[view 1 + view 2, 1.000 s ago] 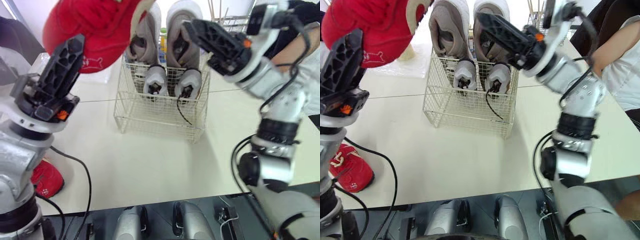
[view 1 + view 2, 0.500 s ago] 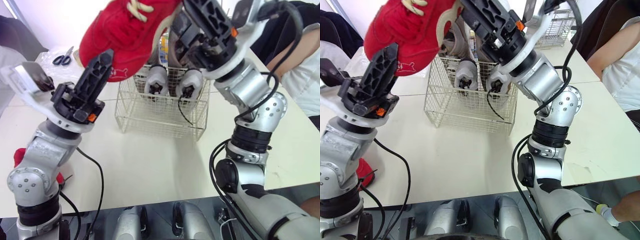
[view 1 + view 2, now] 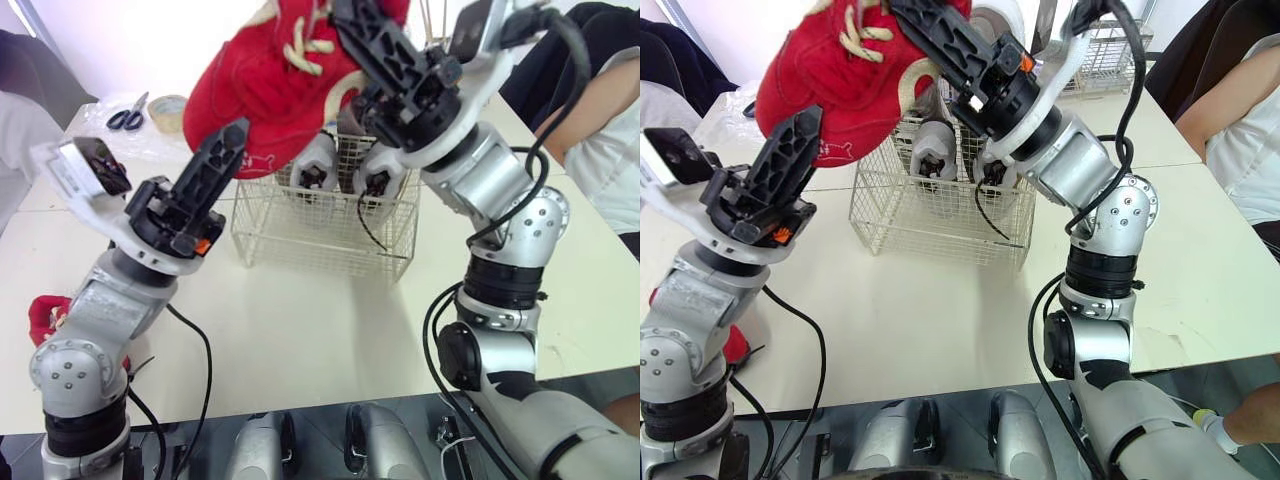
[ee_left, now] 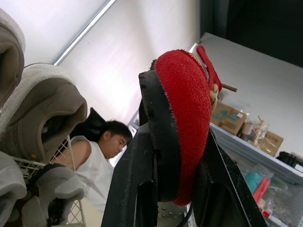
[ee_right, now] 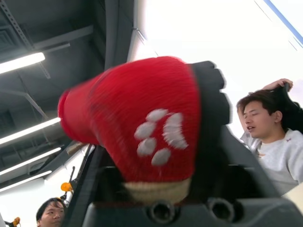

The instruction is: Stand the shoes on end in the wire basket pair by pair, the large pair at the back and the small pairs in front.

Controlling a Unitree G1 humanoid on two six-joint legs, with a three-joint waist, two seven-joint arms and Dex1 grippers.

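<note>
Pale worktop (image 3: pixel 300 320) runs across my head cameras, with the wire basket (image 3: pixel 300 225) standing toward its far edge, about midway along. I can't see much of the large grey pair (image 4: pixel 47 109) at the back of the basket: from the head the raised red shoe (image 3: pixel 270 80) covers most of it, though the left wrist camera shows it standing on end. In front of it the small grey pair (image 3: pixel 312 165) stands toe-up side by side, and a dark lace hangs down the outside of the mesh.

The red shoe is up in the air above the basket's front left corner, its top cut off by the frame. My left gripper (image 3: pixel 232 140) is clamped on its lower rim; the left wrist camera shows the red edge pinched between the two black fingers (image 4: pixel 142 179). My right gripper (image 3: pixel 352 20) reaches in from the other side and is still closing on the same shoe near the laces; its wrist camera shows red fabric with a white paw print between the fingers.

A second red shoe (image 3: pixel 45 312) lies at the worktop's left edge, half hidden behind my left arm. Scissors (image 3: pixel 125 118) and a tape roll (image 3: pixel 168 103) sit near the far left corner. A person (image 3: pixel 610 130) is by the right edge, mostly cut off.
</note>
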